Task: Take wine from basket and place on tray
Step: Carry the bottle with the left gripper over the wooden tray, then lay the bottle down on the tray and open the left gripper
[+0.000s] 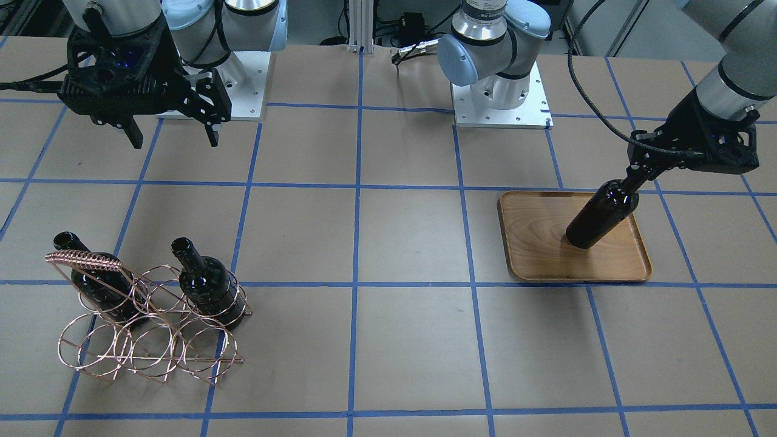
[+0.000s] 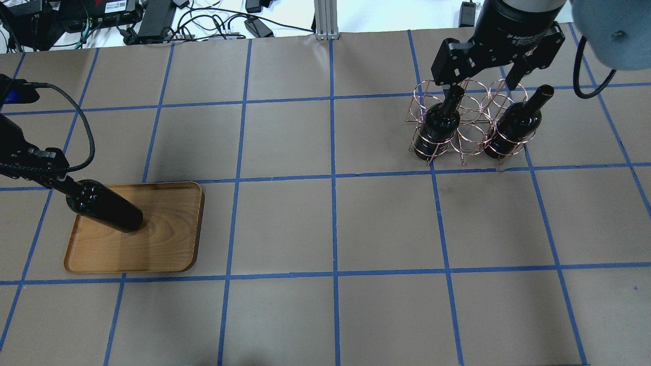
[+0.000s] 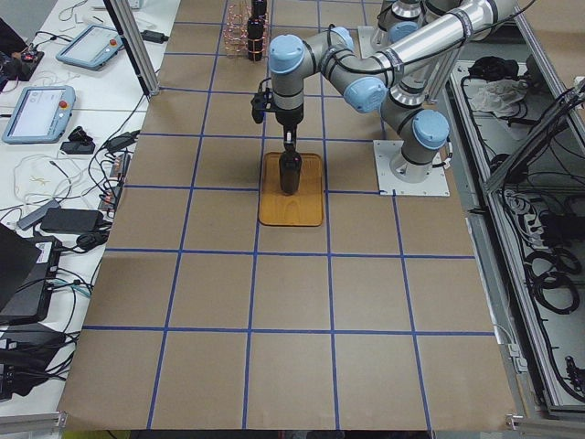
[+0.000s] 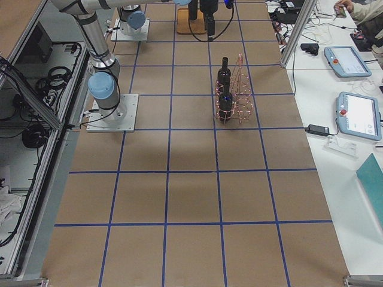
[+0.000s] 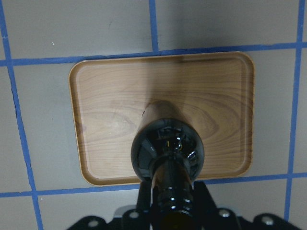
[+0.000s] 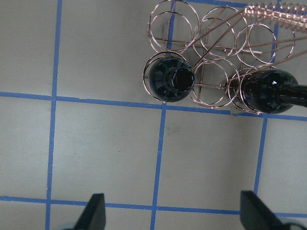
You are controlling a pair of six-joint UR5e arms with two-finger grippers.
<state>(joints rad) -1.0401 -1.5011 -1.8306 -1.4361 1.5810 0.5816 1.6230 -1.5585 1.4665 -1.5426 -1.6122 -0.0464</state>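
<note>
The left gripper (image 1: 633, 181) pinches the wine bottle (image 1: 598, 218) by its neck on the tray (image 1: 540, 258), the right gripper (image 1: 175, 141) hangs with fingers (image 6: 95, 213) spread, and releasing before the base seats could topple it.

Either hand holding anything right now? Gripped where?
Left hand holds one wine bottle by its neck, upright over the tray. Right hand is open and empty, up near the basket.
</note>
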